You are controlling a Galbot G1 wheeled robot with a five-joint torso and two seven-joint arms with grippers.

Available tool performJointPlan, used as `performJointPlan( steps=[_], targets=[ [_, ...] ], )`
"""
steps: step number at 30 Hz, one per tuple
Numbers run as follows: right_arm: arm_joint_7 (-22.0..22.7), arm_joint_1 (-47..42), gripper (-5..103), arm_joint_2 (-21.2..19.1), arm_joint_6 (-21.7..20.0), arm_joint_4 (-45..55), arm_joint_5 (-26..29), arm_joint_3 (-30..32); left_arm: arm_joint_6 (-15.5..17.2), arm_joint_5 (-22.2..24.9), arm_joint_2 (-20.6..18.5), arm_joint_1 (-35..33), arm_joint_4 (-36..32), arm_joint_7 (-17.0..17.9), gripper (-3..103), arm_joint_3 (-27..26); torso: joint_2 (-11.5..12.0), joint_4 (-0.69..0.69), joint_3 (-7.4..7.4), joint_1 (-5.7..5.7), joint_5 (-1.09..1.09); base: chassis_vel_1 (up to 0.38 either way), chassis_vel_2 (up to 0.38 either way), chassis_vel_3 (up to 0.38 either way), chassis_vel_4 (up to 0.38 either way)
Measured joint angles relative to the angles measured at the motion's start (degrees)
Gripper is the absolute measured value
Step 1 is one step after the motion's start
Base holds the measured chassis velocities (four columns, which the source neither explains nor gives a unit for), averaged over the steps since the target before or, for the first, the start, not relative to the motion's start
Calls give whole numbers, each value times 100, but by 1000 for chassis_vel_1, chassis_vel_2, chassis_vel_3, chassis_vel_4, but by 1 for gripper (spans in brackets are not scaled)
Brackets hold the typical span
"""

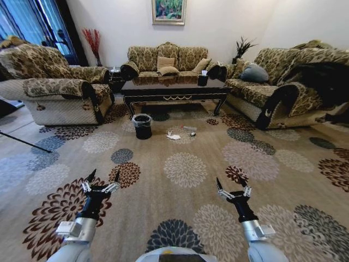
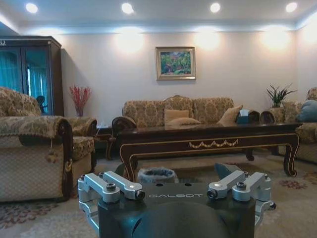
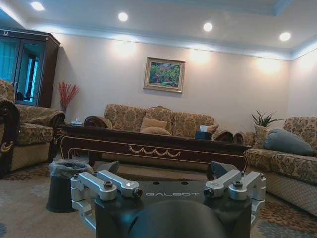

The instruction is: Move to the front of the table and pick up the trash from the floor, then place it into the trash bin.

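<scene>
The dark glossy table (image 1: 174, 90) stands across the room, well ahead of me, in front of the back sofa. On the carpet before its left end sits the black trash bin (image 1: 143, 125) with a grey liner. To the right of the bin lies the white crumpled trash (image 1: 174, 136), with small bits beside it. My left gripper (image 1: 102, 178) and right gripper (image 1: 233, 183) hover high over the carpet, both open and holding nothing, far short of the trash. In the wrist views the table (image 2: 213, 136) (image 3: 153, 144) and bin (image 2: 157, 174) (image 3: 62, 186) show beyond the fingers.
A patterned sofa (image 1: 54, 90) flanks the left and another (image 1: 283, 87) the right, with a third (image 1: 166, 60) behind the table. A black tissue box (image 1: 203, 80) sits on the tabletop. A thin dark rod (image 1: 24, 142) lies on the floor at left. Open flowered carpet stretches ahead.
</scene>
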State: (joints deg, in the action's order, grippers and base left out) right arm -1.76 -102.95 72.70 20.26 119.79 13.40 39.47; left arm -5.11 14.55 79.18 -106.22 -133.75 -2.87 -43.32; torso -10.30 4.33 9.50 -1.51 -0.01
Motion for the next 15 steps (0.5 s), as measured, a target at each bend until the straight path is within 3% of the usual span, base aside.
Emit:
performJointPlan(
  steps=[15],
  targets=[
    [108,88,100,-41,-26,-145,8,-20,-1,-28,15,37,62,9,100,86,335,0,-264,72,1,0,0,0,0]
  ],
)
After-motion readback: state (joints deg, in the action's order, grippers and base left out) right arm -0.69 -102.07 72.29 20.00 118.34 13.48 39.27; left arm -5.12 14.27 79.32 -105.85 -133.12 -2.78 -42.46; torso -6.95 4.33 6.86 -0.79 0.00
